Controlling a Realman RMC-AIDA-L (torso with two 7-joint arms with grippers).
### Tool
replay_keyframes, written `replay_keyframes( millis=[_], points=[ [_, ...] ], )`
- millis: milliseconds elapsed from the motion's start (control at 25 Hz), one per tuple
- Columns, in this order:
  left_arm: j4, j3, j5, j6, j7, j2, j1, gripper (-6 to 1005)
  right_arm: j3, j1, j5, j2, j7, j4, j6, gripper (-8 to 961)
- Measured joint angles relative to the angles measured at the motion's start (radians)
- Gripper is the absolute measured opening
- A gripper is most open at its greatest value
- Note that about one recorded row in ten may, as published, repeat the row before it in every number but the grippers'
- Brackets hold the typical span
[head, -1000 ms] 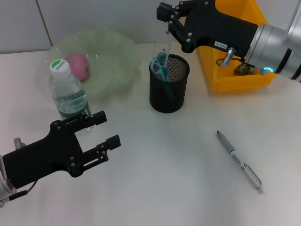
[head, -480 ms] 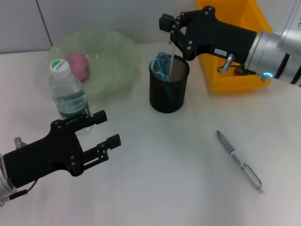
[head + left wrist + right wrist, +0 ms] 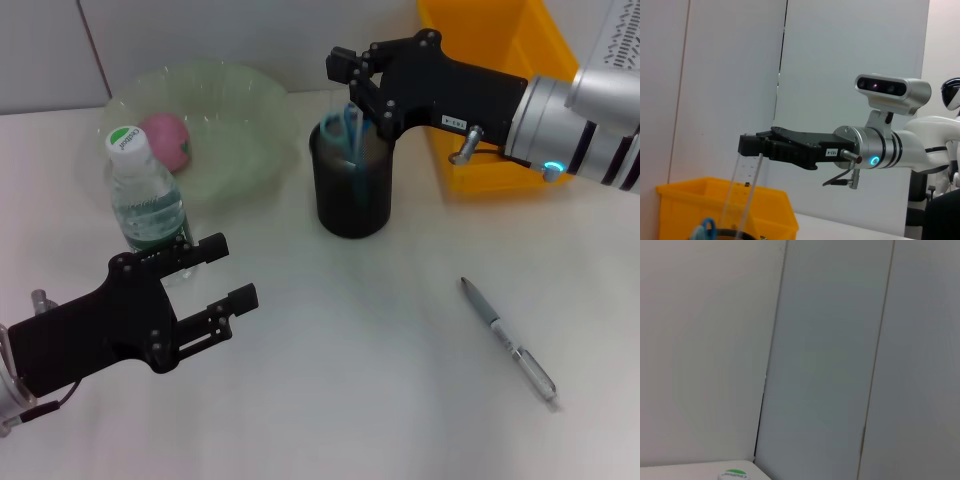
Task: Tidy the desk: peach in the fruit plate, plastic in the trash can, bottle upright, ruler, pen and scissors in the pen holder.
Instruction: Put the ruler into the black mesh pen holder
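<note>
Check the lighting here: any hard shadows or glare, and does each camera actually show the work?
Head view: soft, even light, no glare; only faint shadows under the pen and pen holder; left gripper idle near the bottle. Left wrist view: clear ruler, held by the right gripper, barely stands out against the pale wall. Right wrist view: mostly wall, only the bottle cap.

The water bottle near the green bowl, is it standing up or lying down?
Upright: the water bottle stands on its base, white cap on top.

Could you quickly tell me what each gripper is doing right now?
Left gripper: open, empty, near the bottle.
Right gripper: shut on the ruler, over the pen holder.
</note>
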Motion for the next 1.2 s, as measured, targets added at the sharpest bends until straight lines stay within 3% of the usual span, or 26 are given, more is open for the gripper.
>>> replay_keyframes(
  millis=[680,1200],
  points=[
    [0.0,0.0,0.0,0.001,0.0,-0.003,-0.001,644,0.0,-0.025,0.025,0.001,0.021,-0.024,-0.036,94],
    [-0.002,-0.007,0.005,0.0,0.0,-0.005,0.0,644,-0.055,-0.009,0.022,0.0,0.015,-0.015,0.041,108]
  ],
)
